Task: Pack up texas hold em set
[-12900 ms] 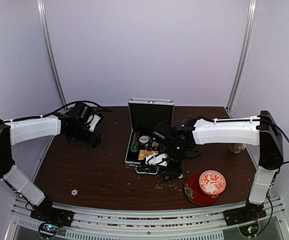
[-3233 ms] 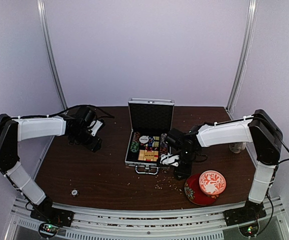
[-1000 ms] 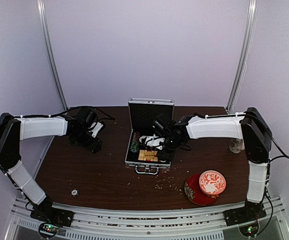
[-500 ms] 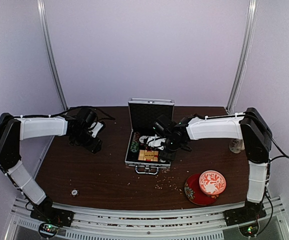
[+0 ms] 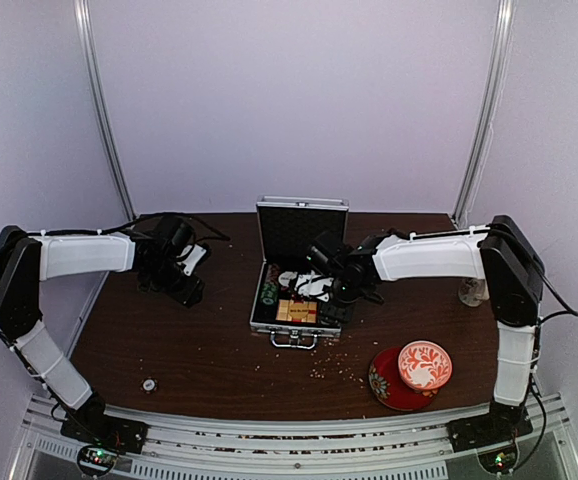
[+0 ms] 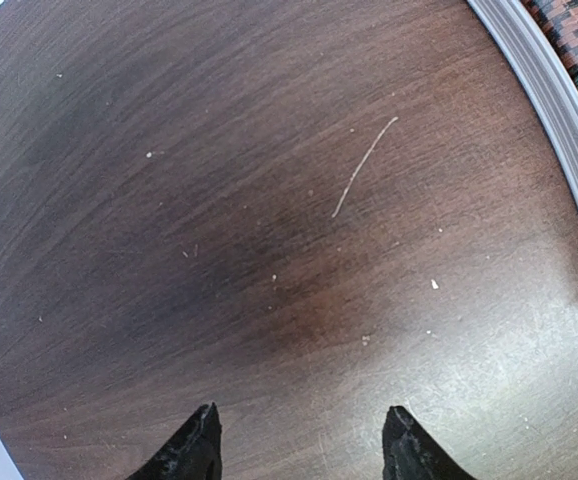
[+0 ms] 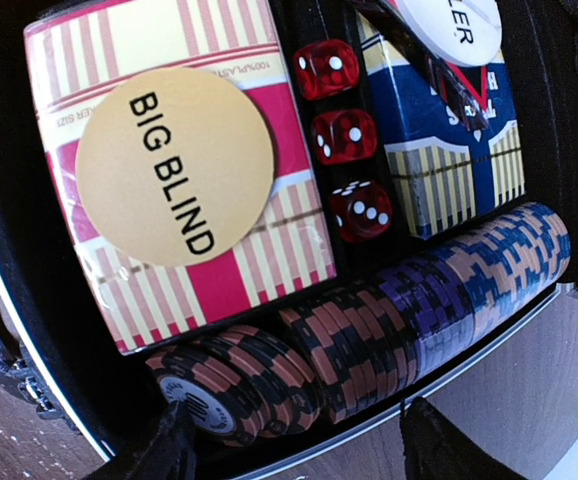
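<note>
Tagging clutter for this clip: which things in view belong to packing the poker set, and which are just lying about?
Job: silver briefcase, poker chips, red card box, blue card box, red dice, BIG BLIND disc.
Lying about: patterned bowl, red saucer, pale cup, scattered crumbs.

Soft, even light; a pale sheen on the tabletop (image 6: 269, 200) beside the briefcase (image 6: 547, 112); wrist views bow at edges.
</note>
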`<state>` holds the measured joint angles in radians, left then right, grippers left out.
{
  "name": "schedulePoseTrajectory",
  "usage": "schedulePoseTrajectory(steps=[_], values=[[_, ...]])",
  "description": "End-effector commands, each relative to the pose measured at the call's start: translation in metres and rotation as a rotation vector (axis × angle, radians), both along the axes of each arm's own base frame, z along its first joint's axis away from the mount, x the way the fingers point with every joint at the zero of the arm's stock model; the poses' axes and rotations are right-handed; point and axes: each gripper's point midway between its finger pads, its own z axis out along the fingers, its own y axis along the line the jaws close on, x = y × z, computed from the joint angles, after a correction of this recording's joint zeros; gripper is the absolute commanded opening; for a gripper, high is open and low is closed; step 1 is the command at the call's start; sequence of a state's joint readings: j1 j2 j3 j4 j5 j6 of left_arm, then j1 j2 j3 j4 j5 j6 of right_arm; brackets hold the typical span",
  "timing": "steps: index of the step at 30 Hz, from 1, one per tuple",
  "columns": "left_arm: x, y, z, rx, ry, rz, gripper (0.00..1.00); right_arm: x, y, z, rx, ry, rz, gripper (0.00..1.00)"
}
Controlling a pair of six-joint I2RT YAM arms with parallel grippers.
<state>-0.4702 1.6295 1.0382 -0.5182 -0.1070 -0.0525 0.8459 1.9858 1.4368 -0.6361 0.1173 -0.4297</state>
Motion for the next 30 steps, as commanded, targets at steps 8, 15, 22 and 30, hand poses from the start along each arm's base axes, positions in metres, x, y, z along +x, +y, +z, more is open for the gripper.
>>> schedulePoseTrajectory(steps=[8,15,22,30], values=[[0.009,0.001,0.001,-0.008,-0.008,0.016,0.56,-0.012,0.001,0.025,0.061,0.061,0.014,0.71],[-0.006,0.004,0.01,-0.027,0.051,0.122,0.56,-0.029,-0.01,0.062,0.178,0.095,0.047,0.72],[-0.074,0.021,0.008,-0.043,0.204,0.248,0.58,-0.085,-0.004,0.087,0.406,0.232,0.226,0.72],[-0.148,0.05,-0.009,-0.087,0.337,0.474,0.66,-0.096,-0.011,0.079,0.45,0.221,0.249,0.72]])
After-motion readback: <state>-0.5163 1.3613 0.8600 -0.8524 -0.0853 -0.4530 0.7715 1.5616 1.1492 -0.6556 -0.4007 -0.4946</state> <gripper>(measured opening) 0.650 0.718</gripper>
